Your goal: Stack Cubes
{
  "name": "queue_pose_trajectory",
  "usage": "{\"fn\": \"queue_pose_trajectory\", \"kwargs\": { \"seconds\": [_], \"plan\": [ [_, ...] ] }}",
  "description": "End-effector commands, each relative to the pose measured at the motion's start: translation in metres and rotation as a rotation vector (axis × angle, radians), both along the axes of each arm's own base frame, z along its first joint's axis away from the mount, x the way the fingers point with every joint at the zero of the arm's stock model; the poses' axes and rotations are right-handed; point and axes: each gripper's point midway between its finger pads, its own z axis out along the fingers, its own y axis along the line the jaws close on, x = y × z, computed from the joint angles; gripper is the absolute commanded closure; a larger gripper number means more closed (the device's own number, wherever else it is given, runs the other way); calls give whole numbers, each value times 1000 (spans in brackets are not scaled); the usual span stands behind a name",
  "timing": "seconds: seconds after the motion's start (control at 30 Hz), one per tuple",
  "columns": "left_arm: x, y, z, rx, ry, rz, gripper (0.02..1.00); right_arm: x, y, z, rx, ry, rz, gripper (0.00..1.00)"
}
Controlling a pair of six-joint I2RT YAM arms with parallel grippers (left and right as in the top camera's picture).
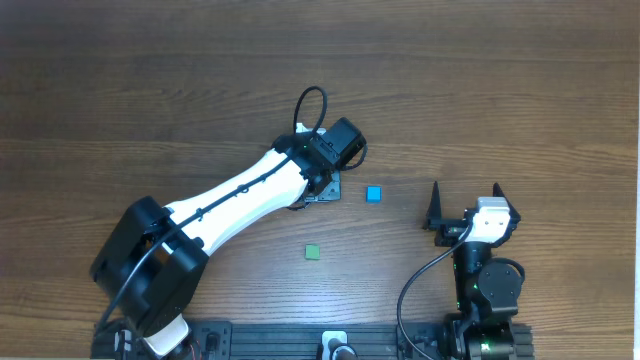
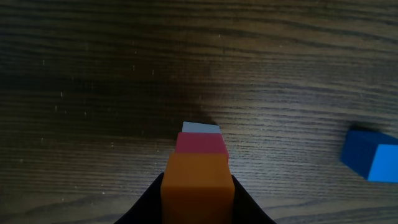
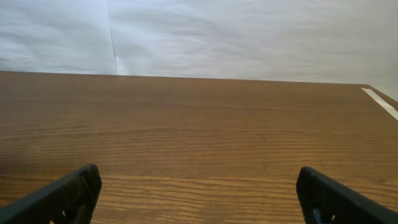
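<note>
- stack: grey cube [image 2: 201,127] at the bottom, red cube [image 2: 200,144] on it, orange cube [image 2: 198,180] on top; three high, near the middle of the table [image 1: 150,80].
- left gripper [image 2: 198,194]: over the stack, jaws pinching the orange cube by its two sides; release not yet made.
- orange cube: appears to be seated squarely on the red one, though the contact itself is hidden.
- blue cube [image 1: 373,194]: loose on the table, just beside the stack, not stacked.
- green cube [image 1: 312,252]: loose on the table, nearer the arm bases, apart from the stack, not stacked.
- right gripper [image 1: 466,195]: near its base, well apart from every cube, jaws spread wide, holding nothing.
- progress, as judged: three of five cubes placed; letting go of the orange one, then blue and green, remain.
- containers: none; all cubes rest on the table or on one another.
</note>
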Motion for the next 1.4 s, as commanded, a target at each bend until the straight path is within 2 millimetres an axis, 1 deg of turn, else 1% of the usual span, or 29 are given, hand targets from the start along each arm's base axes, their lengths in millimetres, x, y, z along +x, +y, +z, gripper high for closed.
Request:
{"fn": "queue_pose_trajectory", "kwargs": {
  "seconds": [0.03, 0.17, 0.2, 0.27, 0.43, 0.5, 0.57, 0.6, 0.63, 0.67, 0.7, 0.73, 0.77, 0.9, 1.0, 1.07, 1.1, 1.17, 1.23, 1.33, 1.4],
  "plan": [
    [1, 5, -8, 19, 12, 23, 890, 0, -3, -2, -5, 2, -14, 7],
    [1, 5, -8, 19, 12, 23, 783, 0, -3, -2, -5, 2, -14, 7],
    [1, 5, -8, 20, 12, 23, 770, 0, -3, -2, -5, 2, -14, 7],
    [1, 5, -8, 19, 12, 23, 689, 0, -3, -2, -5, 2, -14, 7],
    [2, 4, -8, 17, 10, 23, 601, 0, -3, -2, -5, 2, -14, 9],
    [2, 4, -8, 15, 7, 23, 542, 0, -3, -2, -5, 2, -14, 7],
    [2, 4, -8, 14, 7, 23, 437, 0, -3, -2, -5, 2, -14, 9],
    [3, 4, -8, 14, 6, 24, 345, 0, -3, -2, -5, 2, -14, 7],
    [3, 3, -8, 11, 3, 24, 281, 0, -3, -2, -5, 2, -14, 7],
    [6, 2, -7, 4, -5, 26, 172, 0, -3, -2, -5, 2, -14, 9],
    [9, 1, -5, -5, -18, 30, 95, 0, -3, -2, -5, 2, -14, 9],
    [19, 3, 2, -23, -54, 47, 34, 0, -3, -2, -5, 2, -14, 9],
    [26, 6, 8, -28, -84, 62, 20, 0, -3, -2, -5, 2, -14, 9],
    [62, 30, 41, -55, -219, 126, 23, 0, -3, -2, -5, 2, -14, 7],
    [89, 61, 73, -93, -309, 180, 23, 0, -3, -2, -5, 2, -14, 7],
    [101, 83, 98, -105, -373, 201, 20, 0, -3, -2, -5, 2, -14, 9],
    [106, 95, 113, -113, -413, 208, 20, 0, -3, -2, -5, 2, -14, 9],
    [110, 117, 143, -119, -490, 222, 20, 0, -3, -2, -5, 2, -14, 9],
    [108, 139, 172, -120, -563, 228, 20, 0, -3, -2, -5, 2, -14, 7],
    [95, 171, 205, -115, -656, 251, 23, 0, -3, -2, -5, 2, -14, 9],
    [82, 189, 219, -113, -718, 265, 20, 0, -3, -2, -5, 2, -14, 7]
  ]
}}
